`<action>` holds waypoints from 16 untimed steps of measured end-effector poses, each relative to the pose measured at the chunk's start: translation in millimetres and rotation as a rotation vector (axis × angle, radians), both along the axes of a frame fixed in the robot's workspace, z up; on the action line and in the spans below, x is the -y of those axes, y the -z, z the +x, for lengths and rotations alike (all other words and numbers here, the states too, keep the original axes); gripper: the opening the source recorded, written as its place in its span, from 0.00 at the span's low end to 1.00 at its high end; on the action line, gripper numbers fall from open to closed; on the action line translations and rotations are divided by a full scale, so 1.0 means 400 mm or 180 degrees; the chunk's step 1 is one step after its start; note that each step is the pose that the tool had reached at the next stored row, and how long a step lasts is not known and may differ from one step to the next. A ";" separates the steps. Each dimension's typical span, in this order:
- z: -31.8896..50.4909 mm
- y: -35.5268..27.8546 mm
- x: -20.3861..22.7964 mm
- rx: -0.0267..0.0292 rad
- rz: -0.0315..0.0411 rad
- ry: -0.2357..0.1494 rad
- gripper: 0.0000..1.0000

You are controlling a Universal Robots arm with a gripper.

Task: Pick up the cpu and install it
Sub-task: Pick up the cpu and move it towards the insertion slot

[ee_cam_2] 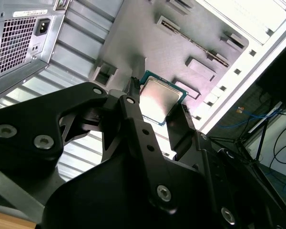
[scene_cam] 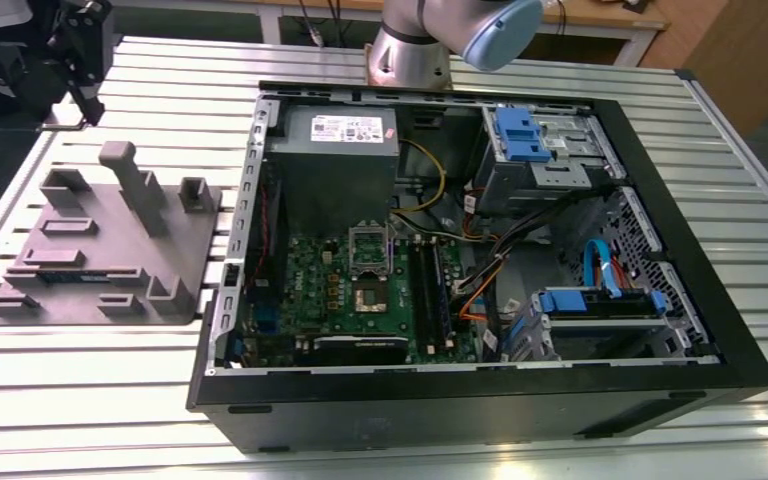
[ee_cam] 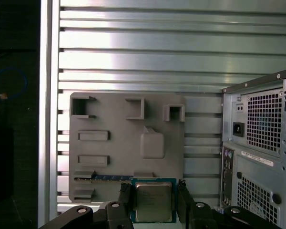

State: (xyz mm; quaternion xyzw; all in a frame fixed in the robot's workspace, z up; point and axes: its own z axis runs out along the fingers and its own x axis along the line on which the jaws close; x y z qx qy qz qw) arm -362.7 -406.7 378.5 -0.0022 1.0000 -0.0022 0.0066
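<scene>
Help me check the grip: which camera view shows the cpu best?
The first wrist view: the cpu faces the camera squarely, held in the gripper. The second wrist view shows the cpu tilted, one edge behind a finger. Exterior view: too small to tell.

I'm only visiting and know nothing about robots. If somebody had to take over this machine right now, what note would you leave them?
Gripper: shut on the cpu, gripping two opposite edges, with the metal top facing the wrist cameras.
Where things are: the cpu is held in the air over the grey holder plate on the slatted table. This is beside the open computer case, not inside it.
Done: the cpu is picked up.
Left: the cpu is not yet installed on the green board inside the case.
</scene>
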 end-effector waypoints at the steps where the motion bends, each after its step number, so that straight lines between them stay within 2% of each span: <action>1: 0.001 0.000 0.000 0.0000 0.0000 0.0000 0.47; 16: 0.011 0.000 0.000 0.0000 0.0000 0.0000 0.47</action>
